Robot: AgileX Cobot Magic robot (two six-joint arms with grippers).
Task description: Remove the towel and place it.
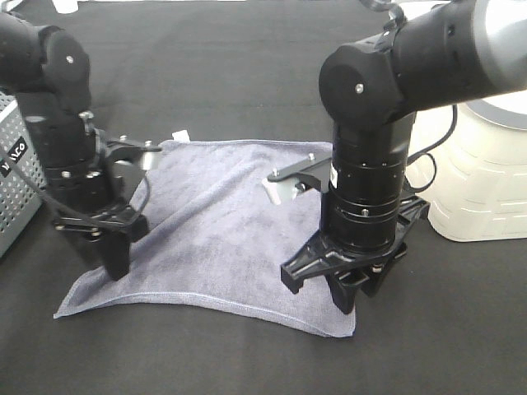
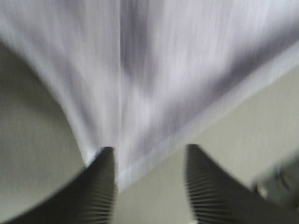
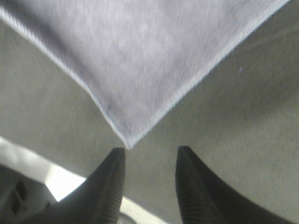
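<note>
We see the towel [image 1: 222, 230] spread flat on the black table [image 1: 247, 74], small white tag [image 1: 180, 136] at its far corner. Right wrist view shows the right gripper [image 3: 150, 186] released, a towel corner [image 3: 128, 140] just ahead of the jaws. Left wrist view, blurred, shows the left gripper [image 2: 149, 186] released too, one finger [image 2: 100, 186] against the towel edge. Overhead, a perforated grey box [image 1: 16, 181] sits far left and a white container [image 1: 486, 173] right; both grippers' fingertips are visible.
</note>
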